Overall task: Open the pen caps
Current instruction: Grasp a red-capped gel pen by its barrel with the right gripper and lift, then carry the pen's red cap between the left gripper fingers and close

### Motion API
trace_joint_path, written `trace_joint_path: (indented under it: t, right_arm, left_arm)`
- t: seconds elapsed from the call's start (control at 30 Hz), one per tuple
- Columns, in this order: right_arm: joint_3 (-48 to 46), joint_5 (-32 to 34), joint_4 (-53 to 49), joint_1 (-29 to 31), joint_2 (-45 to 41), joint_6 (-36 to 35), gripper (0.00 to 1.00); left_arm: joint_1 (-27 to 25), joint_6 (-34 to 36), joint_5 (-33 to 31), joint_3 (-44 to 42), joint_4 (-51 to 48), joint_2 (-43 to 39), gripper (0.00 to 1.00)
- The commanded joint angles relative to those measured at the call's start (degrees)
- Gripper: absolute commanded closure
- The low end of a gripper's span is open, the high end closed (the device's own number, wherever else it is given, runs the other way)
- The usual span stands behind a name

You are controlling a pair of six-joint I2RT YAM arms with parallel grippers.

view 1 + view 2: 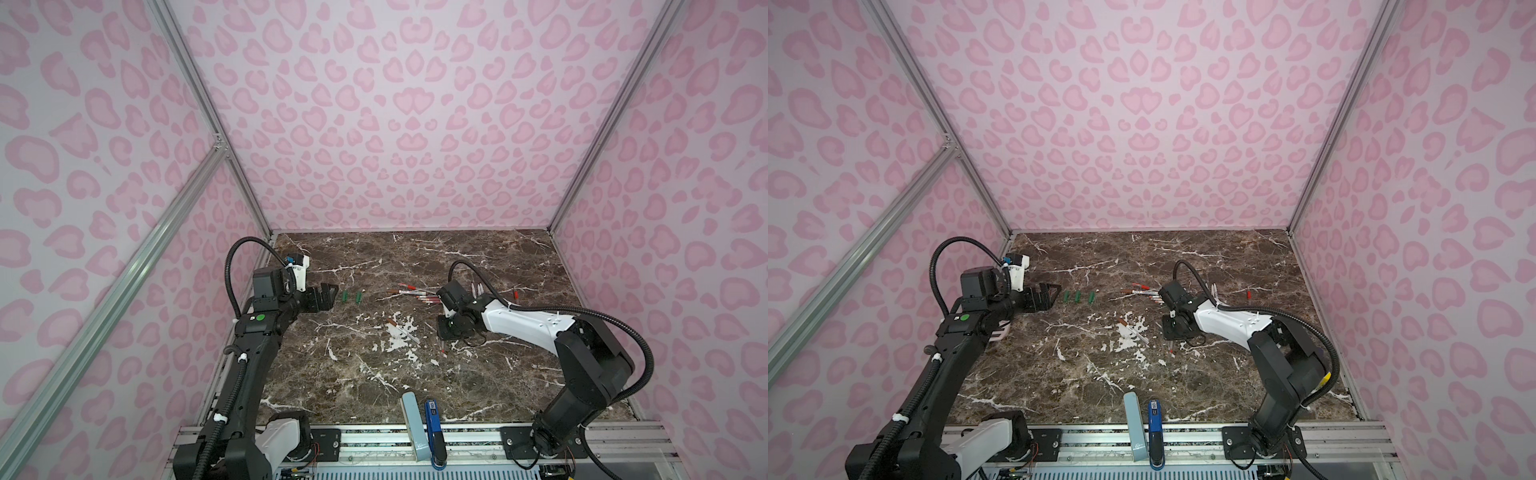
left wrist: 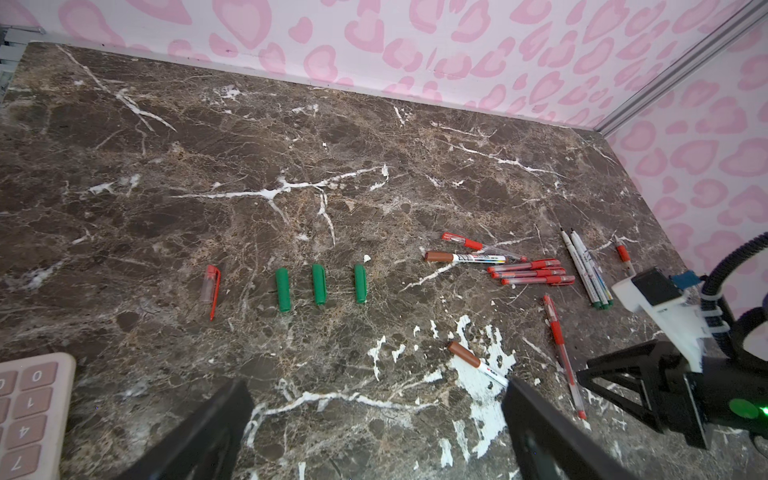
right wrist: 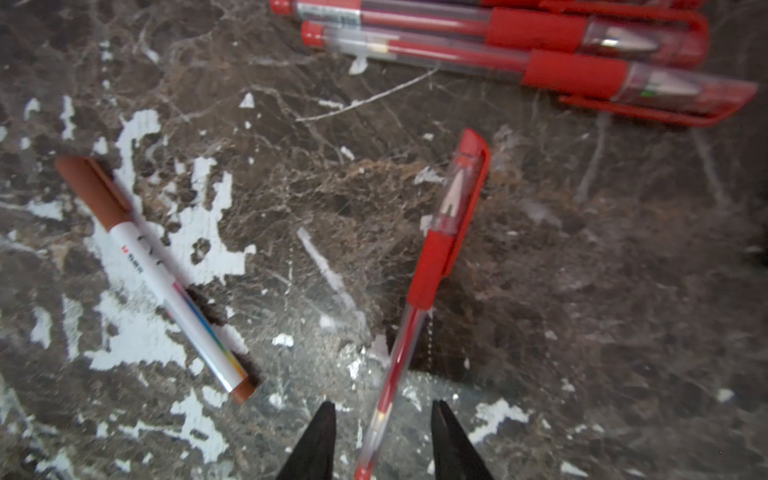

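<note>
Three green pen caps [image 2: 319,284] lie in a row on the marble, with a loose red cap [image 2: 212,286] beside them. My left gripper [image 2: 376,382] hovers open near them, with nothing between its fingers. My right gripper [image 3: 384,403] points down with its jaws apart on either side of a capped red pen [image 3: 432,257], with a gap on both sides. That pen's red cap [image 3: 461,187] is on. A white marker [image 3: 166,286] with a brown cap [image 3: 91,187] lies close by. More capped red pens [image 2: 532,272] and another brown-capped marker [image 2: 461,257] lie in a cluster.
Uncapped white markers [image 2: 586,270] lie near the right wall. A pink calculator [image 2: 29,407] sits under the left arm. A pale blue bar [image 1: 413,424] and a blue stapler-like object [image 1: 433,432] rest at the front edge. Pink walls close in three sides.
</note>
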Motion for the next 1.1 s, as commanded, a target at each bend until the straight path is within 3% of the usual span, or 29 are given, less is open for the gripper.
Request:
trace_joint_path:
  t: [0.0, 0.27, 0.37, 0.63, 0.9, 1.07]
  right_arm:
    - [0.77, 4.17, -1.44, 0.94, 1.62, 2.21, 0.62]
    - [0.88, 5.51, -1.46, 1.75, 5.63, 2.79, 0.73]
    - [0.53, 5.07, -2.03, 1.86, 6.48, 2.63, 0.82]
    - [-1.14, 4.45, -3.26, 1.60, 0.75, 2.05, 1.00]
    - [-2.03, 0.02, 4.85, 3.26, -9.58, 1.13, 1.00]
    - [-1.30, -3.79, 14.89, 6.68, -11.80, 0.85, 1.00]
  left_arm:
    - [0.06, -0.13, 0.34, 0.92, 0.87, -0.32, 0.02]
    - [0.04, -0.36, 0.63, 1.02, 0.78, -0.69, 0.02]
    - [0.05, -0.28, 0.96, 0.46, 1.16, -0.59, 0.02]
    - [0.04, -0.85, 1.53, 0.90, 1.04, -0.14, 0.02]
    - [0.02, -3.99, 11.20, 0.77, 2.84, -0.03, 0.02]
    - [-1.49, -7.29, 16.15, -1.21, 6.23, -0.18, 0.01]
